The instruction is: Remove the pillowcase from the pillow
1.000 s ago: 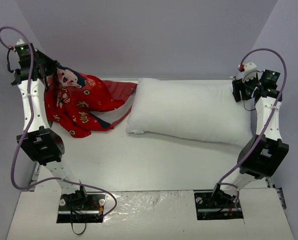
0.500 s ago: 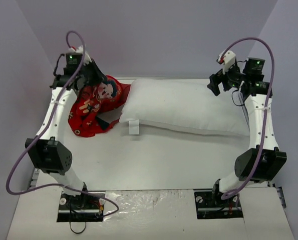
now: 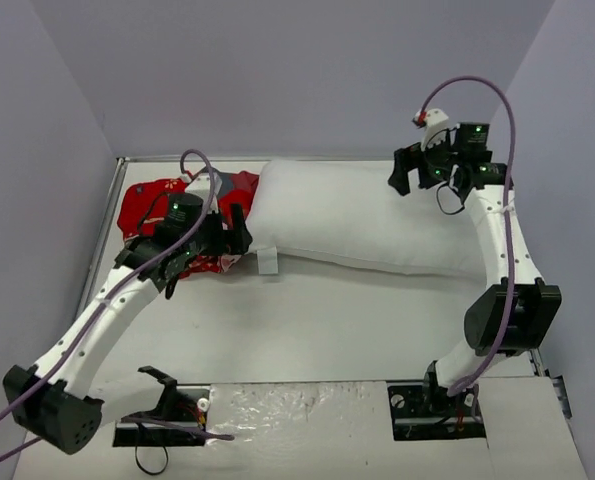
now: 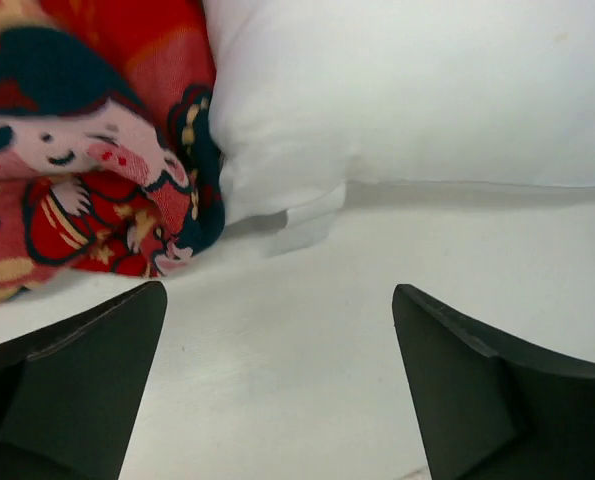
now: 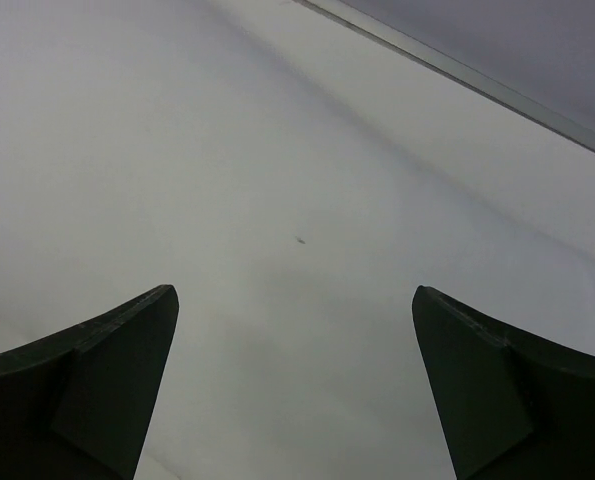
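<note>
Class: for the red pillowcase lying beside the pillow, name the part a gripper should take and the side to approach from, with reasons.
Probably the bunched near edge of the pillowcase, approached from the near side, where the open left gripper faces it. The folds rise off the table there, giving a ridge to pinch without catching the pillow.

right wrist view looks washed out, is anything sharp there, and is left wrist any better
Right wrist: almost all even white, low contrast, one faint grey shadow band, fingers dark and soft-edged. Left wrist: pillowcase print fairly crisp, soft shadow under the pillow, no glare.
</note>
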`<state>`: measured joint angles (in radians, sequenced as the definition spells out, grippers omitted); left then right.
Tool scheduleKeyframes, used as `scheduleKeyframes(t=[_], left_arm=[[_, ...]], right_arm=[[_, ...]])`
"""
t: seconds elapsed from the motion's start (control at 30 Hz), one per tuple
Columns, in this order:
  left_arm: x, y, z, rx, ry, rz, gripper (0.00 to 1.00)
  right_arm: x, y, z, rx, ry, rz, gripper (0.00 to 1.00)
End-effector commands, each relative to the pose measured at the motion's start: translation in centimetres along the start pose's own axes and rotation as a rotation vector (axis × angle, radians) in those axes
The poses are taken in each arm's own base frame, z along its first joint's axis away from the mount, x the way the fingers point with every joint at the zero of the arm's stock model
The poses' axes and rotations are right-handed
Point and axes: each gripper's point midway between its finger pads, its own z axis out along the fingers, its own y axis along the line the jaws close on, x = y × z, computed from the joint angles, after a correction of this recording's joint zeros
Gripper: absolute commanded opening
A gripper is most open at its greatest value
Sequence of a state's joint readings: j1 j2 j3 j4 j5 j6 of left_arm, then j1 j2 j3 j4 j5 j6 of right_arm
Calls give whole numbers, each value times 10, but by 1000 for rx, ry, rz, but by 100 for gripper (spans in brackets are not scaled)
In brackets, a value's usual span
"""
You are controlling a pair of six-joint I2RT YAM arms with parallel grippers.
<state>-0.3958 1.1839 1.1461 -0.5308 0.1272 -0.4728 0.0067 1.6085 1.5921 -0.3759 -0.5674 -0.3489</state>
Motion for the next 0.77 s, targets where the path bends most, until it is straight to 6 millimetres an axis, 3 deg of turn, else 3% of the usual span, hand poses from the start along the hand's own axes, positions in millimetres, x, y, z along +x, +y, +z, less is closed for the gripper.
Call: scheduleKeyframes(t=[0.0, 0.07, 0.17, 0.2, 0.27, 0.33, 0.53, 0.63, 0.73], left_arm=[[-59, 6, -56, -87, -305, 153, 94], [-75, 6, -75, -99, -381, 183, 94], [-106, 3, -109, -115, -517, 206, 94], [-114, 1, -117, -116, -550, 205, 94], [-123, -5, -127, -90, -599, 203, 94], [-125, -9, -129, -65, -614, 183, 94], [-118, -10, -123, -46, -592, 151, 94], [-115, -8, -124, -47, -596, 147, 94], [-111, -6, -123, -51, -588, 142, 94]], right_arm=[[-28, -58, -46, 190, -106, 76, 100], [-24, -73, -58, 258, -101, 72, 100], [-19, -72, -85, 234, -140, 68, 100], [-9, -78, -90, 237, -135, 90, 100], [-8, -76, -99, 244, -147, 104, 100], [-5, -81, -105, 291, -151, 136, 100], [7, -127, -141, 674, -184, 338, 100], [13, -125, -150, 680, -172, 296, 100], [17, -119, -145, 622, -181, 310, 100]])
